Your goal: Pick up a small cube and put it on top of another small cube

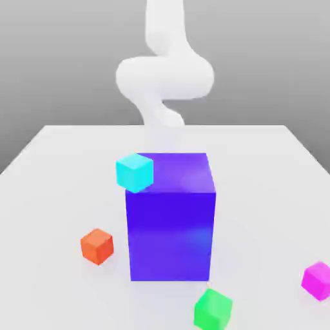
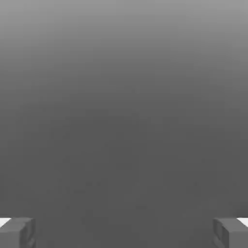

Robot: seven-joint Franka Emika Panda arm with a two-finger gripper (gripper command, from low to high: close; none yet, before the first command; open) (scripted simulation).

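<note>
- The white table (image 1: 58, 200) is spreading under the scene, its far edge running straight across and its left and right edges fanning out towards the camera.
- At the exterior view's left, a small orange cube (image 1: 97, 246) is resting on the table, between the table's left edge and the big block, touching neither.
- Next, a small cyan cube (image 1: 135, 173) is showing at the top of the block, covering its near left corner and poking out past the left edge of its top face; how it is being supported, I cannot tell.
- The big blue block (image 1: 170, 235) is standing upright, well in from the table's left and right edges.
- Beyond it, the white arm (image 1: 165, 77) is rising above the table's far edge, bending as it goes.
- A small green cube (image 1: 213, 310) is lying just off the block's near right corner, on the camera's side.
- At the exterior view's right, a small magenta cube (image 1: 317, 281) is sitting towards the table's right edge, well apart from the green one and partly cut off by the picture's border.
- In the hand view, the gripper (image 2: 124, 233) is holding its fingers (image 2: 13, 233) wide apart, with nothing between them.
</note>
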